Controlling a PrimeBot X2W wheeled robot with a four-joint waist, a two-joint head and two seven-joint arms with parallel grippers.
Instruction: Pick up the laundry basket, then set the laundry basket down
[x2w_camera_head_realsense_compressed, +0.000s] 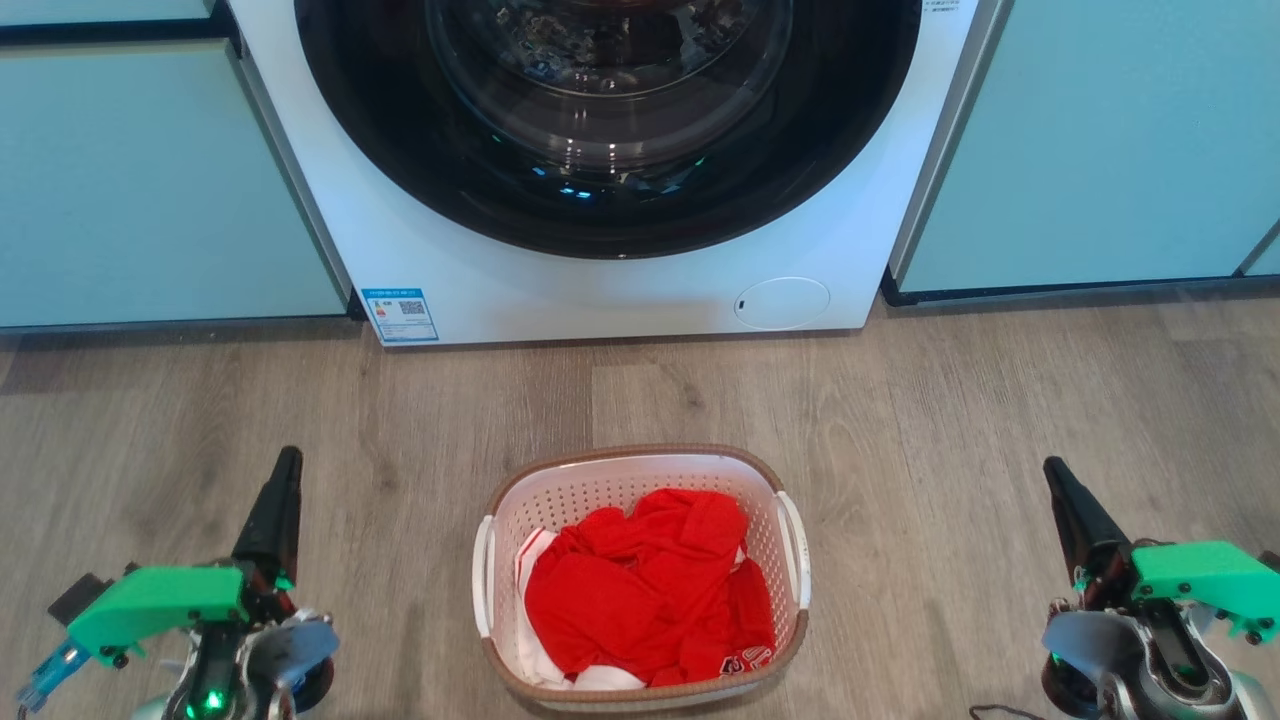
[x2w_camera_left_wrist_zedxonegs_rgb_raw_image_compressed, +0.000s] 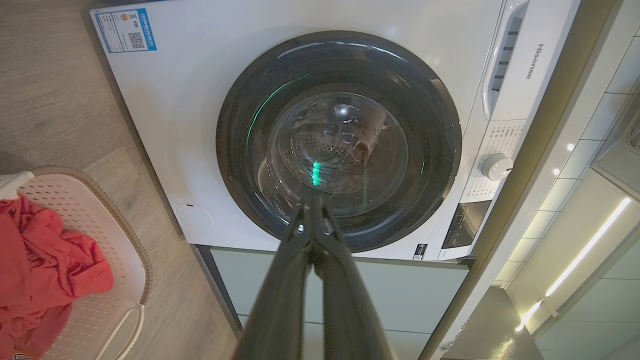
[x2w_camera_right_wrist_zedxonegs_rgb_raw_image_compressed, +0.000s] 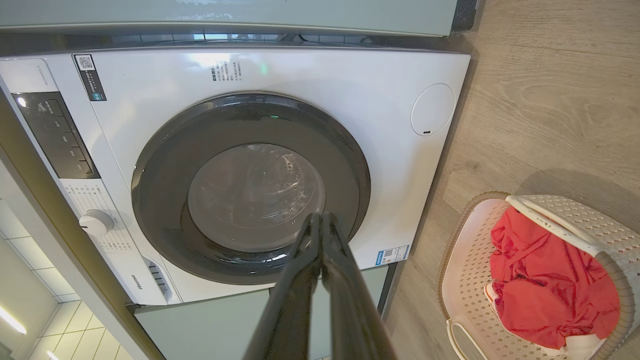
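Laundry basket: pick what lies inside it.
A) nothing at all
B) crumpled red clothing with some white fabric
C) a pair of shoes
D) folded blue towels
B: in the head view the laundry basket holds a crumpled red garment, with white fabric showing at its edge.
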